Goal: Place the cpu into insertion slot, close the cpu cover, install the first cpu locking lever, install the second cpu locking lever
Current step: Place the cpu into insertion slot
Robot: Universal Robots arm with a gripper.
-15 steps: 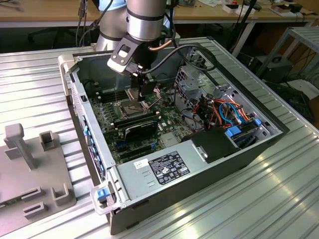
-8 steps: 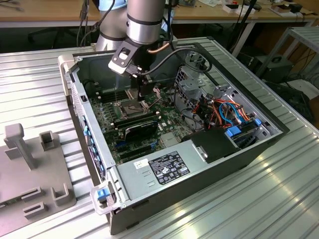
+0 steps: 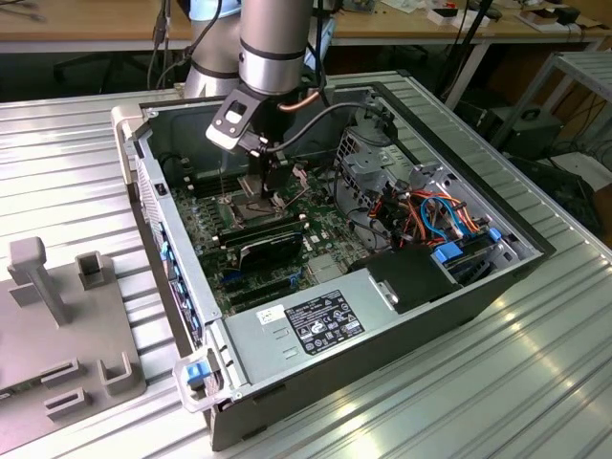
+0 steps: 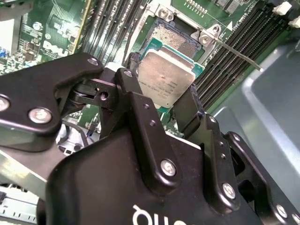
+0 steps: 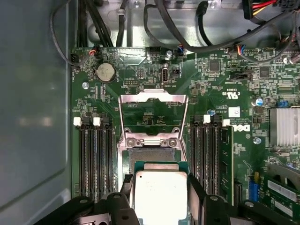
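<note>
My black gripper [image 4: 161, 89] is shut on the cpu [image 4: 164, 77], a small square chip with a silvery-beige top pinched by two opposite edges. In both wrist views the chip hangs tilted just above and partly over the insertion slot [image 4: 176, 40], whose dark pin field [image 5: 150, 155] lies bare. The cpu cover [image 5: 154, 95] stands flipped open beyond the slot [image 3: 251, 206]. A thin metal locking lever [image 4: 234, 51] sticks out beside the socket, unlatched. In the exterior view the gripper [image 3: 273, 182] reaches down into the open computer case over the green motherboard.
Long black memory slots [image 5: 93, 159] flank the socket on both sides. A power supply [image 3: 316, 320], drive cage [image 3: 378, 163] and bundled cables [image 3: 430, 215] crowd the case at the exterior view's right. A grey fixture [image 3: 57, 325] sits at that view's left.
</note>
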